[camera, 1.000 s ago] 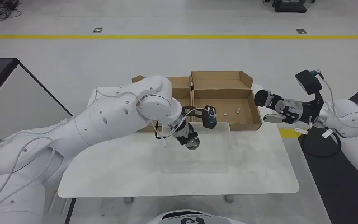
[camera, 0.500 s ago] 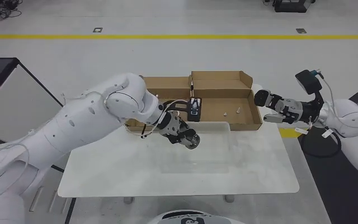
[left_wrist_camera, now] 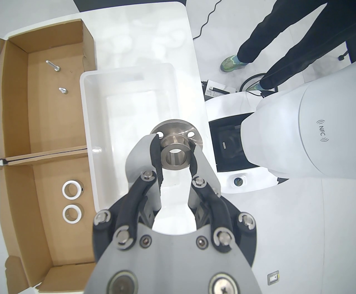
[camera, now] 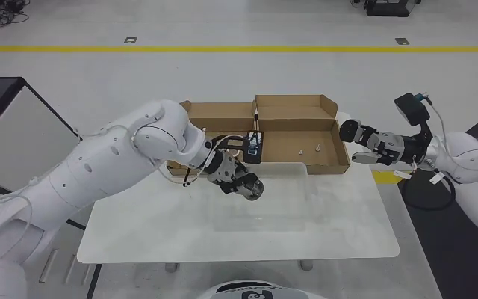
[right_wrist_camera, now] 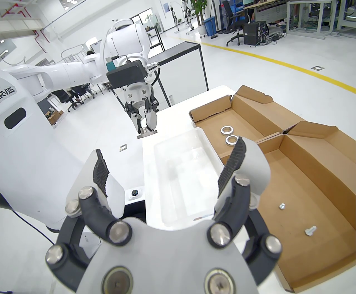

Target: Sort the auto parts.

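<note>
1. White table (camera: 336, 224) carries a clear bin (left_wrist_camera: 128, 69) beside a two-compartment box (left_wrist_camera: 16, 111).
2. Left gripper (left_wrist_camera: 173, 156) is clamped on the hub of a metal flange (left_wrist_camera: 175, 126), which is held raised above the table by the bin.
3. Right gripper (right_wrist_camera: 169, 150) hangs just beside the box's outer end wall, jaws spread wide.
4. One compartment holds two rings (left_wrist_camera: 71, 189); the other, nearer the right gripper, holds two bolts (left_wrist_camera: 52, 65).

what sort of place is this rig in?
Probably a robotics lab on an open industrial floor: a yellow line painted across it, desks and office chairs in the background, and a table with cardboard boxes for sorting parts.
</note>
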